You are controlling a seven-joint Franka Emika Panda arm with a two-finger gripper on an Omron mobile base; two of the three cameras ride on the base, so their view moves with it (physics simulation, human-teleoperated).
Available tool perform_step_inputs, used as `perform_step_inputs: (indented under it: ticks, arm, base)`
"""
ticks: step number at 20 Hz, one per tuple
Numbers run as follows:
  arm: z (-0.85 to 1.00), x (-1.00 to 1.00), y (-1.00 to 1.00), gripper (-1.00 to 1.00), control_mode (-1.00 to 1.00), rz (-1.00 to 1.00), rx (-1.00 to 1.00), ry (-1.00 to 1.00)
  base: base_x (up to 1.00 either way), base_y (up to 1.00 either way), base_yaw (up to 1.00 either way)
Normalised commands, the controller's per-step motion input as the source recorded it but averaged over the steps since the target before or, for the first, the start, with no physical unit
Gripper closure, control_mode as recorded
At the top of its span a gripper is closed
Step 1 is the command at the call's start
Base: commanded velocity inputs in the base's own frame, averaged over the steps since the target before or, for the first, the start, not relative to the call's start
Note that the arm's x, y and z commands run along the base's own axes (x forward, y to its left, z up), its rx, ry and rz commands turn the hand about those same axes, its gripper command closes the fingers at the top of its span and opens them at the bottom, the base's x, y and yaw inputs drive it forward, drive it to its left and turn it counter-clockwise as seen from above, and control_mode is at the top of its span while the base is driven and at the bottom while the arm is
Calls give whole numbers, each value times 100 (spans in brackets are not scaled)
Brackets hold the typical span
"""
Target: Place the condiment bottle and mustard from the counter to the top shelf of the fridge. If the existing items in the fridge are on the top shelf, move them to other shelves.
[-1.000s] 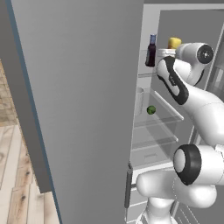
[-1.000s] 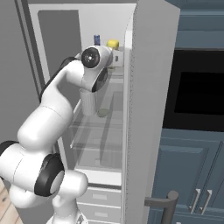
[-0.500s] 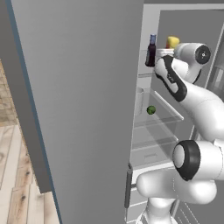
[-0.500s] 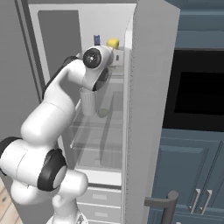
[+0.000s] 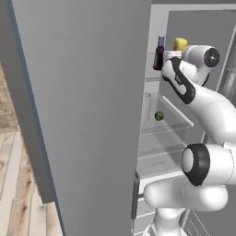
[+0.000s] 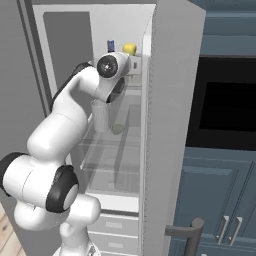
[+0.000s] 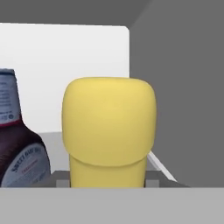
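Observation:
Inside the open fridge (image 6: 170, 125), my gripper (image 7: 108, 179) is shut on the mustard (image 7: 109, 131), a squat yellow bottle held at top-shelf (image 5: 154, 79) height. The mustard (image 5: 179, 44) (image 6: 129, 48) sits right of the condiment bottle (image 5: 159, 53) (image 6: 110, 46), a dark blue-capped bottle standing on that shelf. In the hand view the condiment bottle (image 7: 19, 144) is at the left edge, apart from the mustard. One shelf down stand the existing items: the green ball (image 5: 159, 115) (image 6: 117, 129) and the pale cylinder (image 5: 146, 106) (image 6: 100, 116). My gripper (image 5: 176, 52) reaches in from the right.
The big grey fridge door (image 5: 83, 115) stands swung open on the left. White drawers (image 6: 115, 230) lie below the racks. Right of the fridge are a black oven (image 6: 227, 115) and blue cabinets (image 6: 215, 200). Wooden floor (image 5: 14, 184) shows at the left.

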Motion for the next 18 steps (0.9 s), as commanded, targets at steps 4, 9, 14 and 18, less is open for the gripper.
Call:
perform_step_inputs:
  ticks: [4,9,14,18]
  arm:
    - [0,0,0,-100,-100,0,0,0]
    - [0,-28,0,-100,-100,0,0,0]
    - [8,-64,0,-100,-100,0,0,0]
    - [17,-98,0,-100,-100,0,0,0]
  base:
    - [0,0,0]
    - [0,0,0]
    - [0,0,0]
    - [0,0,0]
